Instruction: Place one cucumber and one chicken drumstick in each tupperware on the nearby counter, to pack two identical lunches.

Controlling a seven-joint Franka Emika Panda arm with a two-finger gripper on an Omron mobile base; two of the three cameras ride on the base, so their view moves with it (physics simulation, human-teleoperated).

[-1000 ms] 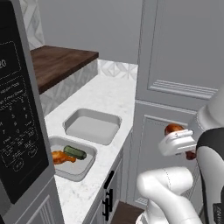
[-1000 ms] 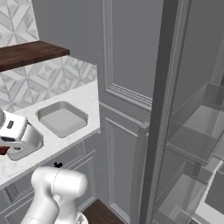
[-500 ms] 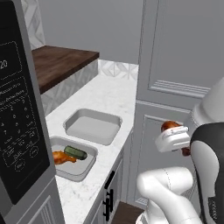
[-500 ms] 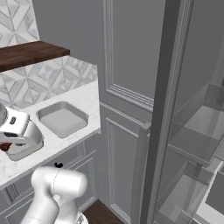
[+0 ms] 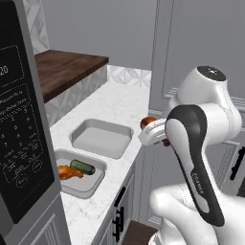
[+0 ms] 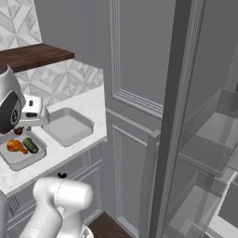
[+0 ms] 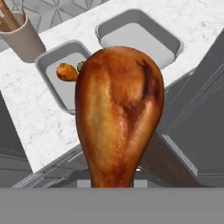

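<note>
My gripper [image 5: 155, 133] is shut on a browned chicken drumstick [image 5: 148, 121], held in the air just off the front edge of the white counter [image 5: 119, 103]. That drumstick [image 7: 118, 109] looms large in the hand view and hides the fingertips. On the counter stand two grey tupperwares. The far tupperware [image 5: 101, 139] [image 6: 68, 126] [image 7: 139, 36] is empty. The near tupperware [image 5: 79, 174] [image 6: 21, 153] [image 7: 61, 85] holds a second drumstick [image 5: 68, 172] [image 6: 16, 146] [image 7: 66, 72] and a green cucumber [image 5: 82, 167] [image 6: 31, 145] side by side.
A dark microwave [image 5: 21, 134] stands at the left end of the counter, close to the near tupperware. A beige cup of utensils [image 7: 22, 37] sits beside that tupperware. Tall grey cabinet doors [image 6: 135, 93] rise on the right, and a dark wooden top [image 5: 67, 67] lies beyond.
The arm has swung left and a little up toward the counter, carrying the drumstick with it. Both tupperwares and their contents have stayed put.
</note>
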